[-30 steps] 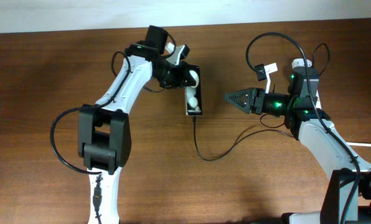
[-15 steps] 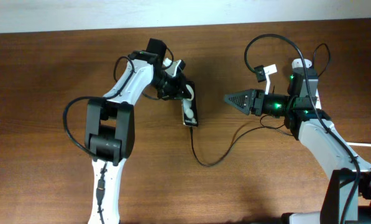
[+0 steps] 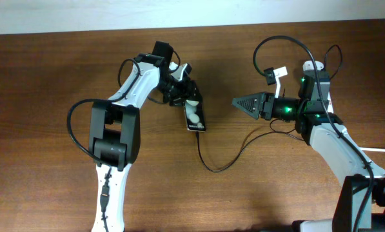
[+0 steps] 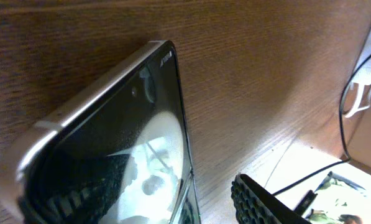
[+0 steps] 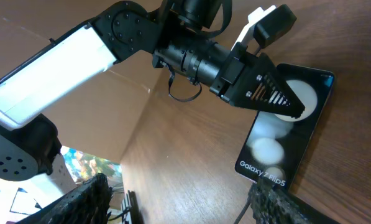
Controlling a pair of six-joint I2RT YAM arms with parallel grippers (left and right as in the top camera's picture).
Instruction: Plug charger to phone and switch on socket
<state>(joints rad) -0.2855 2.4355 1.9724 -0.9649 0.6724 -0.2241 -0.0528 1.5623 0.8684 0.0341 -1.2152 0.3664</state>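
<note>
- Table (image 3: 50, 77): brown wood.
- Right gripper (image 3: 236, 101): fingers spread wide, near the phone's right side and apart from it.
- Left gripper (image 3: 191, 100): on the phone's top end; I cannot tell whether it is clenched.
- Phone (image 3: 196, 119): face up, mid-table.
- Charger (image 3: 211, 166): loops from the phone's lower end rightward.

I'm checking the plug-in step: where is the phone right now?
Overhead, the phone lies near the middle of the table, left of the right gripper, its upper end under the left gripper, the charger cable trailing from its lower end.

Black phone (image 3: 195, 114) face-up; thin black charger (image 3: 215, 169) reaches its lower edge.
</note>
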